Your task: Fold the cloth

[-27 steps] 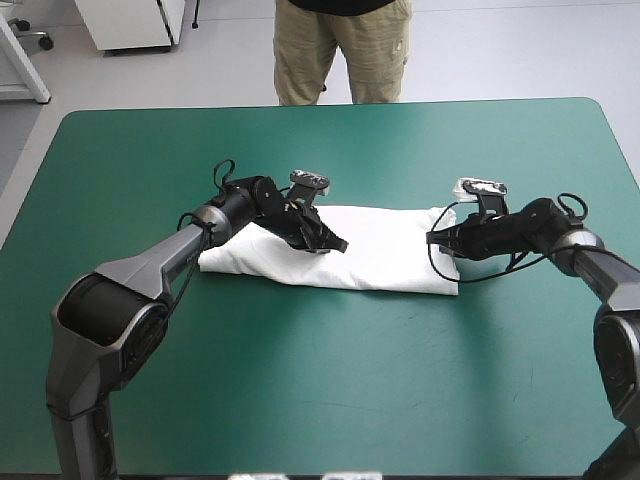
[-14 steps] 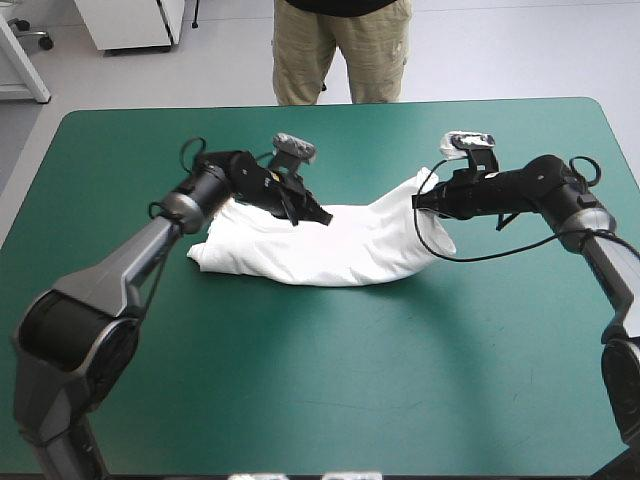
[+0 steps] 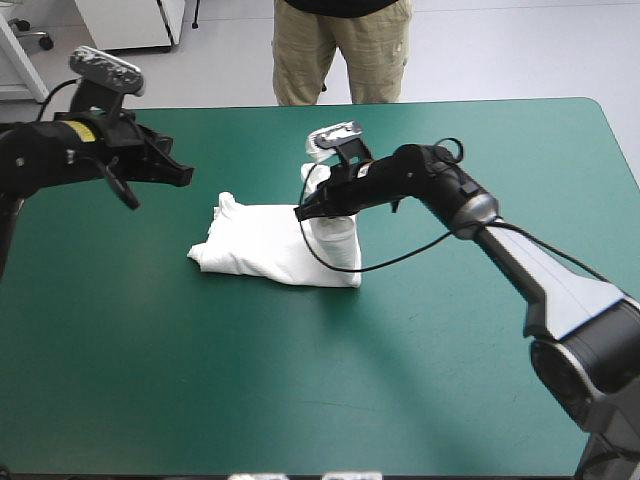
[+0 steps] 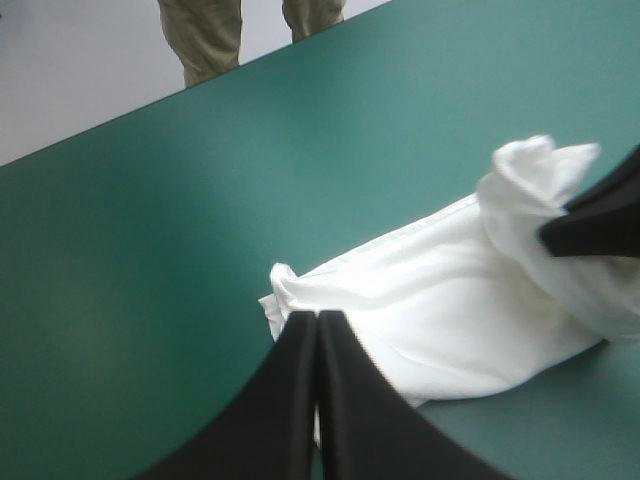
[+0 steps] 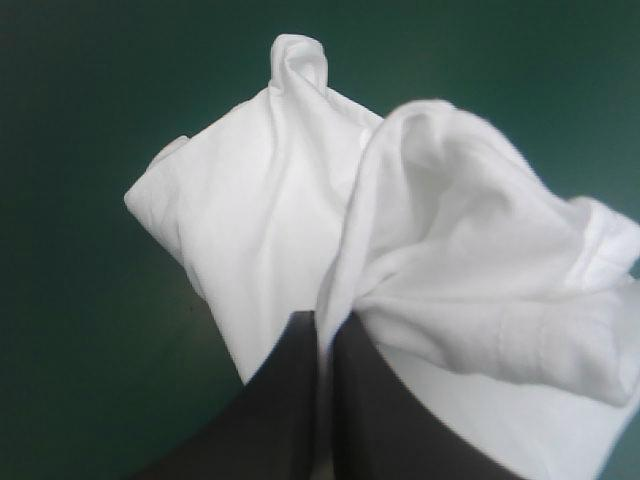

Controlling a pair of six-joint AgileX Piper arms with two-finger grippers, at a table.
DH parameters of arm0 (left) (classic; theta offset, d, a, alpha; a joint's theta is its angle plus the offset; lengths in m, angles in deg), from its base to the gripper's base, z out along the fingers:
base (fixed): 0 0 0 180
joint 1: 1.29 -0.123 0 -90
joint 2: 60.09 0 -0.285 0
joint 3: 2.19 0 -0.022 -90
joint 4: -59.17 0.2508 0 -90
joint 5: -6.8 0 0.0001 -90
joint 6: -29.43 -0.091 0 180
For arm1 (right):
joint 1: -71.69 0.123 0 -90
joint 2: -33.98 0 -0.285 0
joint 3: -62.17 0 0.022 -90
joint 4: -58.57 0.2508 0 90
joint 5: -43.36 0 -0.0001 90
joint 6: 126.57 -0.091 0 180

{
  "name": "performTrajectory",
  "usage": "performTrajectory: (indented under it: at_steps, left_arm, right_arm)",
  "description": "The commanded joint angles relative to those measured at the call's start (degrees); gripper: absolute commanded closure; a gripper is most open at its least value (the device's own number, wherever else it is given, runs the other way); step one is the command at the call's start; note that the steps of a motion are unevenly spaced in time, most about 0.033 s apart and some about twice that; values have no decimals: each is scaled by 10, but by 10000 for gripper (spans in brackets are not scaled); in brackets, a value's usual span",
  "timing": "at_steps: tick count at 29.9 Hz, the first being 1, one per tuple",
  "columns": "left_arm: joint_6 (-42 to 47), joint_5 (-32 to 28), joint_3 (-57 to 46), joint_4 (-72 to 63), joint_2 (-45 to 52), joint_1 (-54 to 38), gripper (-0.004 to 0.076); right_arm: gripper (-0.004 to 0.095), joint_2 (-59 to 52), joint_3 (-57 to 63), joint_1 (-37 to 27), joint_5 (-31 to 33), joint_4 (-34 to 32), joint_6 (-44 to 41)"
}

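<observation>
The white T-shirt [image 3: 262, 245] lies as a folded bundle at the table's middle. Its right end is lifted and doubled back over the rest. My right gripper [image 3: 301, 212] is shut on that lifted end, and in the right wrist view the T-shirt [image 5: 250, 210] bunches up where my gripper [image 5: 325, 322] pinches it. My left gripper [image 3: 184, 174] hangs raised to the left of the bundle, shut and holding nothing. In the left wrist view its gripper [image 4: 318, 318] points at the near corner of the T-shirt [image 4: 440, 310], with the right gripper's fingers [image 4: 600, 215] at the far end.
Bare teal-green cover [image 3: 400, 380] surrounds the T-shirt on every side. The table's far edge [image 3: 330, 103] runs well beyond it.
My right gripper has carried the T-shirt's right end leftward over the bundle. My left gripper has let go of the T-shirt and pulled up and away to the left.
</observation>
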Motion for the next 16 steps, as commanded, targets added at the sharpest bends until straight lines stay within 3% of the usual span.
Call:
performTrajectory:
  at_steps: [1, 10, 16]
  left_arm:
    - [7, -6, 16, -9, 53, -1, 733]
    - [20, 45, 15, 33, 68, -1, 733]
    - [20, 43, 15, 28, 63, -1, 733]
  right_arm:
    - [915, 45, -110, 27, 1, -22, -44]
    - [915, 248, -434, 76, 107, -49, -110]
    - [915, 339, -563, 98, 155, -42, -132]
